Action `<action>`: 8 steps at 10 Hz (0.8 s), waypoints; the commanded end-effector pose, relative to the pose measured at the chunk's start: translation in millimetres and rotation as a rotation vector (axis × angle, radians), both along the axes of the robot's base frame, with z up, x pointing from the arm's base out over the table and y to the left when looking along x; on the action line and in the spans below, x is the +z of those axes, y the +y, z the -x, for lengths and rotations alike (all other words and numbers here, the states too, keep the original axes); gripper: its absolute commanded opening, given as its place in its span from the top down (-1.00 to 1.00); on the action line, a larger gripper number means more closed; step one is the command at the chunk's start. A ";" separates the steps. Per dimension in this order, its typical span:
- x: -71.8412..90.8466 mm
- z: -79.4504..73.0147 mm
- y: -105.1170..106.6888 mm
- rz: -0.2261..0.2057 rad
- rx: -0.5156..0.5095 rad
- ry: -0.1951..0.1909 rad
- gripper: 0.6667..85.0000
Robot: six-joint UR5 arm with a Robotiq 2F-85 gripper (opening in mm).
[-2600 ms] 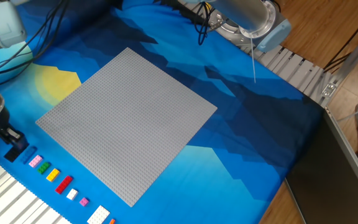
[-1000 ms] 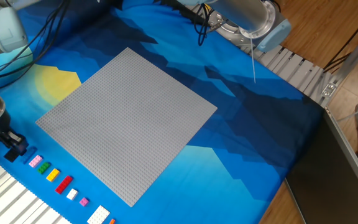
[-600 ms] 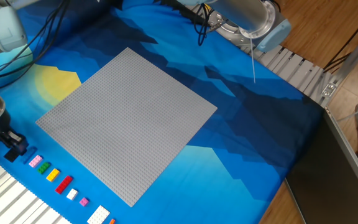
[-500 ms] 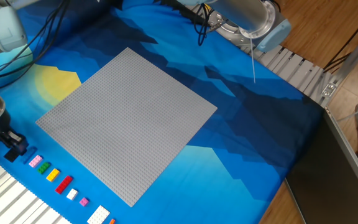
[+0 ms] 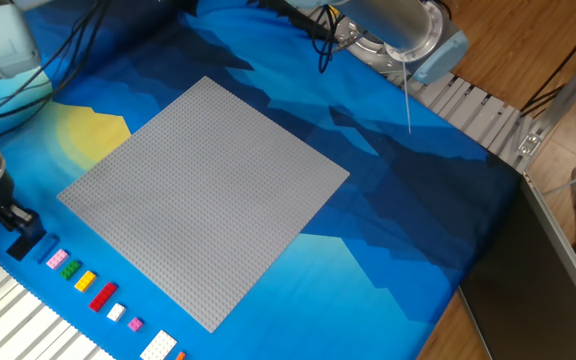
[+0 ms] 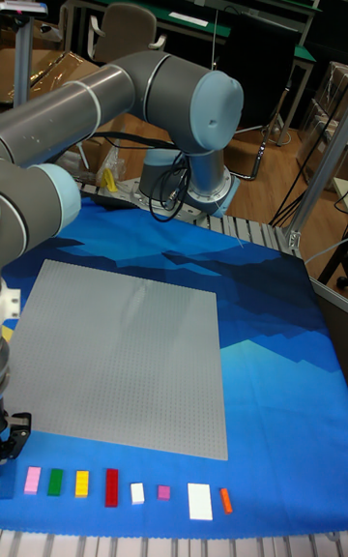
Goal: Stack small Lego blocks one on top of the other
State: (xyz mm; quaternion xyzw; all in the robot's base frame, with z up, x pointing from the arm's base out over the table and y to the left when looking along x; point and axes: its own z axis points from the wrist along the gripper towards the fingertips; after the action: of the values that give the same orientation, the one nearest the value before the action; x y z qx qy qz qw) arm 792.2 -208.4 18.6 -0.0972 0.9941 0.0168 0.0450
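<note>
My gripper (image 5: pixel 22 234) hangs low over the blue cloth at the far left, just past the left end of a row of small Lego blocks. In the tall fixed view the gripper (image 6: pixel 10 438) sits at the bottom left edge, beside the pink brick (image 6: pixel 33 481). A small dark shape sits at the black fingertips. I cannot tell whether it is a black or blue block or part of the fingers. Whether the jaws are open or shut does not show.
The row runs blue, pink (image 5: pixel 56 258), green (image 5: pixel 68 268), yellow (image 5: pixel 85 281), red (image 5: pixel 102 295), then small white, magenta, a larger white and orange bricks. A large grey studded baseplate (image 5: pixel 203 190) fills the cloth's middle. The arm's base (image 6: pixel 188 180) stands behind it.
The gripper has stayed in about the same place since the earlier frames. The bricks in the row have not moved.
</note>
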 end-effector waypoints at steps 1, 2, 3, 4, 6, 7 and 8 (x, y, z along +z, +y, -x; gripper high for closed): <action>13.2 5.7 -6.8 0.018 0.015 0.007 -0.11; 9.5 6.2 -10.5 0.033 0.003 0.013 -0.11; 2.2 8.3 -12.9 0.047 -0.009 0.026 -0.11; -1.9 4.1 -18.9 0.072 -0.002 0.012 -0.11; -9.5 -1.6 -11.4 0.049 -0.004 0.006 -0.11; -9.9 -1.3 -11.0 0.046 -0.002 0.005 -0.11; -9.3 -1.1 -10.7 0.045 -0.010 0.009 -0.11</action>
State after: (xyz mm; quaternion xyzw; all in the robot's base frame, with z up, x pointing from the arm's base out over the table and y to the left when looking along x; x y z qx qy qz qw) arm 791.2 -220.3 11.7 -0.0987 0.9944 -0.0092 0.0364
